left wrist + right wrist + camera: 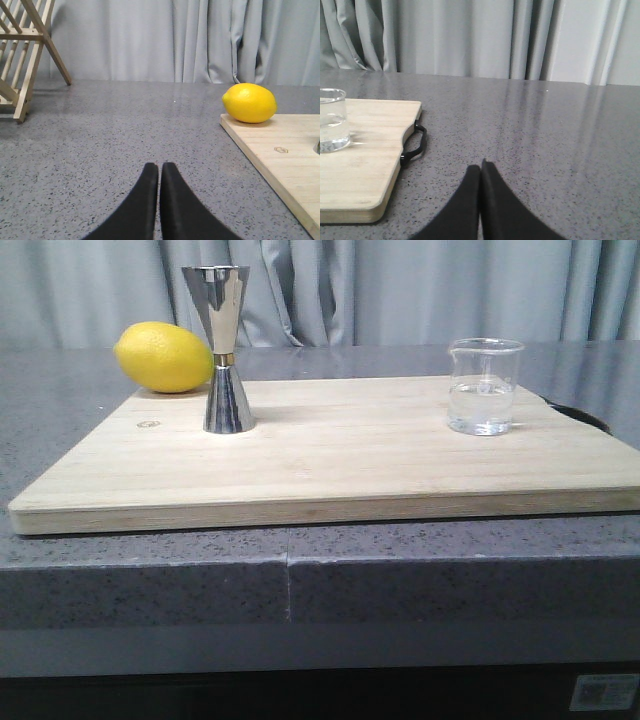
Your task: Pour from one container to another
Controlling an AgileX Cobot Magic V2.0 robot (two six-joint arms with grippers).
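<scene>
A small clear glass beaker (485, 386) holding some clear liquid stands upright on the right side of the wooden board (340, 470). The steel hourglass jigger (226, 350) with a gold band at its waist stands upright on the board's left side. In the right wrist view the beaker (332, 120) shows at the picture's edge on the board (360, 170). My left gripper (159, 167) is shut and empty over the grey counter, off the board's left side. My right gripper (480, 167) is shut and empty over the counter, beyond the board's right end. Neither gripper appears in the front view.
A yellow lemon (163, 357) lies at the board's far left corner, behind the jigger, and appears as the lemon (249, 102) in the left wrist view. A wooden rack (25, 60) stands on the counter further left. A black handle (415, 145) sticks out of the board's right end.
</scene>
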